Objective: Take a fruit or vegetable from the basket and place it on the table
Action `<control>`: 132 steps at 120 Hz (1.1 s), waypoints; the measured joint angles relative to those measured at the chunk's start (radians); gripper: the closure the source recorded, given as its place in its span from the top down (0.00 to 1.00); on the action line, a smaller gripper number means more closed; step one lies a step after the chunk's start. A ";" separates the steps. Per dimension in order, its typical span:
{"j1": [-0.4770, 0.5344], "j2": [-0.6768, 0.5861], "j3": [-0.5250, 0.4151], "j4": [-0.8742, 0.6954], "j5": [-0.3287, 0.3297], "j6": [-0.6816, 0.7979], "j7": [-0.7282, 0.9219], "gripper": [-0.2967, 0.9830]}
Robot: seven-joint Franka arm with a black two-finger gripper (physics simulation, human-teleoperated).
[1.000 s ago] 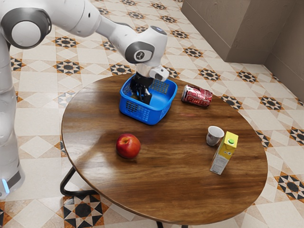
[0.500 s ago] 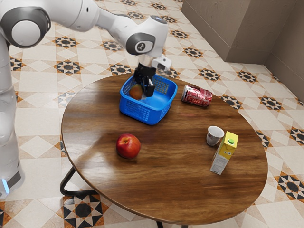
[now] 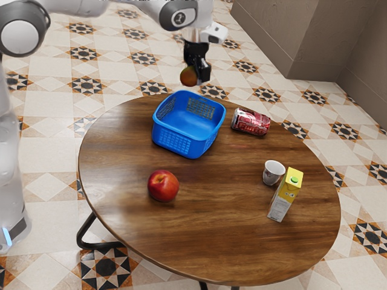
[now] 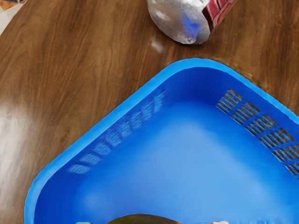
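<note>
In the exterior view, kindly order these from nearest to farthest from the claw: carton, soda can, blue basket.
1. Blue basket, below the claw.
2. Soda can, beside the basket, on the exterior view's right.
3. Carton, standing by the cup.

The white arm [image 3: 72, 6] rose from its column [image 3: 11, 181] at the exterior view's left, a blue strip [image 3: 7, 236] glowing low on it. From the round, dark-ringed joint [image 3: 21, 37] it reached across toward the exterior view's right. The wrist [image 3: 179, 17] was bent, so the black hand [image 3: 196, 77] hung beneath it, pointing down in midair. Its two fingers stood somewhat apart, both pressed against the load between them.
</note>
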 joint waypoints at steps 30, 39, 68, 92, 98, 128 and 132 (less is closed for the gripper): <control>-0.604 -0.066 0.265 -0.005 0.020 -0.055 0.001 0.45; -0.757 -0.093 0.368 -0.002 0.049 -0.062 -0.006 0.45; -1.076 -0.132 0.537 0.000 0.121 -0.074 -0.047 0.44; -1.367 -0.129 0.794 -0.004 0.138 -0.072 -0.084 0.44; -1.444 -0.130 0.868 -0.006 0.140 -0.068 -0.091 0.44; -1.658 -0.139 1.085 -0.061 0.141 -0.043 -0.126 0.44; -1.663 -0.139 1.091 -0.063 0.141 -0.041 -0.129 0.49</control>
